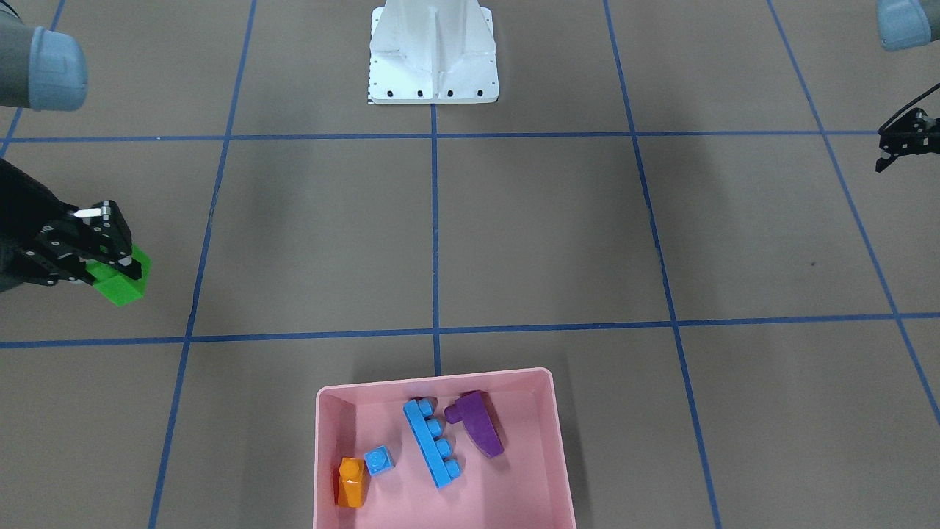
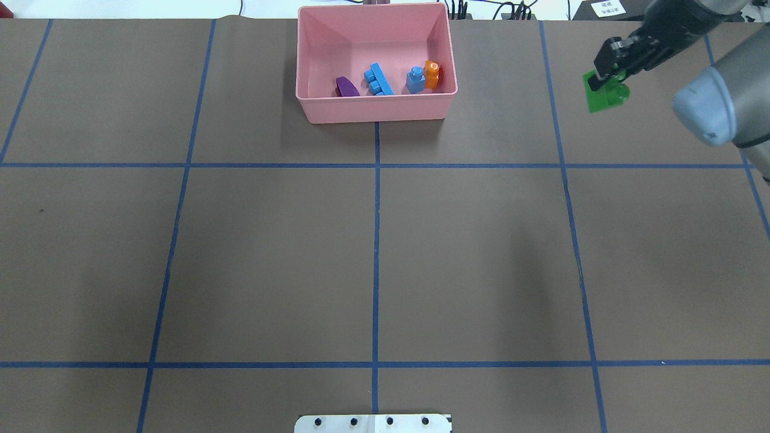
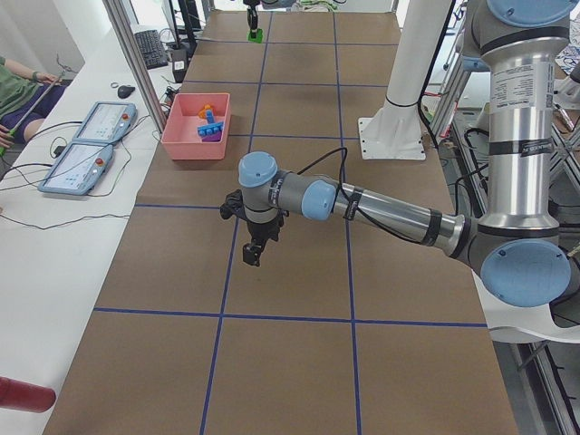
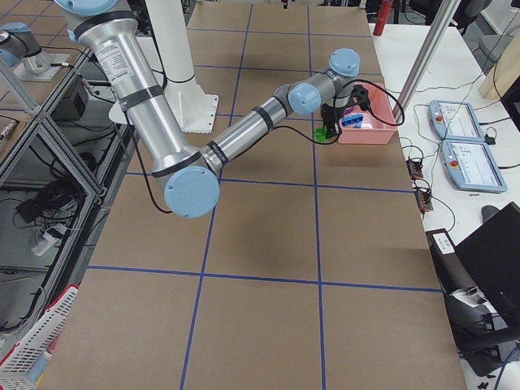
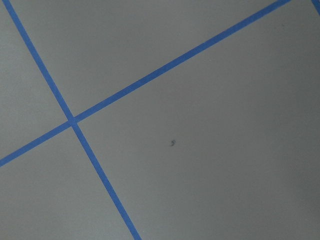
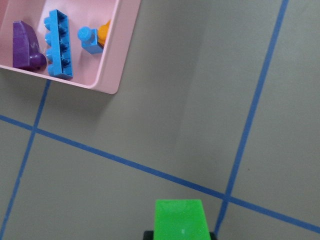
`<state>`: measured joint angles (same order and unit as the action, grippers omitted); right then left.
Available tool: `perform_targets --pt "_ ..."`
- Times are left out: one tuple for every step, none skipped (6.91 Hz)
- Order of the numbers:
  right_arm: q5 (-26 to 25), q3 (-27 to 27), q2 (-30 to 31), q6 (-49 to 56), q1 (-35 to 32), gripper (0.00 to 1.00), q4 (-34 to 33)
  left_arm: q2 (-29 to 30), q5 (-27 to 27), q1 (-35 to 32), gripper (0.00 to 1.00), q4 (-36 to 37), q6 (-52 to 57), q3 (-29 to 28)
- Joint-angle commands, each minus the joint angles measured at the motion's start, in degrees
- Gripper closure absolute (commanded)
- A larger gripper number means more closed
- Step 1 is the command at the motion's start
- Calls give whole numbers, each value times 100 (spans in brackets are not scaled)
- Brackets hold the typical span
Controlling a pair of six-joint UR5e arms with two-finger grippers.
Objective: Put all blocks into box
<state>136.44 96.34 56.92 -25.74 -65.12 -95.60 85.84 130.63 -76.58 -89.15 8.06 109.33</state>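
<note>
My right gripper (image 1: 117, 257) is shut on the green two-stud block (image 1: 121, 285) and holds it above the table, well off to the side of the pink box (image 1: 433, 378). The overhead view shows this gripper (image 2: 609, 75), the green block (image 2: 607, 97) and the box (image 2: 373, 112). The block also fills the bottom edge of the right wrist view (image 6: 180, 220). In the box lie the orange block (image 1: 352, 483), small blue cube (image 1: 378, 461), long blue block (image 1: 432, 442) and purple wedge (image 1: 481, 425). My left gripper (image 1: 883, 160) hangs empty and open at the table's other side.
The white robot base (image 1: 433, 66) stands at the table's middle, on the robot's side. Blue tape lines (image 2: 376, 240) divide the brown table into squares. Operator tablets (image 3: 86, 159) lie on a side bench beyond the box.
</note>
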Motion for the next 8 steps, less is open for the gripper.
perform_targets --pt "-127 -1620 -1659 -492 315 100 -170 38 68 3 0 -15 -182 1" --pt "-144 -2210 -2145 -563 385 100 -161 47 68 3 0 -15 -182 -8" --pt "-353 -2704 -2576 -607 499 100 -152 47 68 12 0 -15 -182 -16" --pt "-642 -3291 -2981 -617 639 100 -117 55 68 12 0 -15 -182 -17" --pt "-819 -4020 -3446 -608 701 100 92 55 59 12 0 -15 -182 -17" --pt "-952 -4714 -3685 -608 789 100 851 55 68 12 0 -15 -182 -8" --pt "-1066 -5278 -3818 -617 851 100 1494 55 68 12 0 -15 -182 -25" --pt "-1424 -6023 -4237 -660 999 100 1909 55 68 12 0 -15 -182 -25"
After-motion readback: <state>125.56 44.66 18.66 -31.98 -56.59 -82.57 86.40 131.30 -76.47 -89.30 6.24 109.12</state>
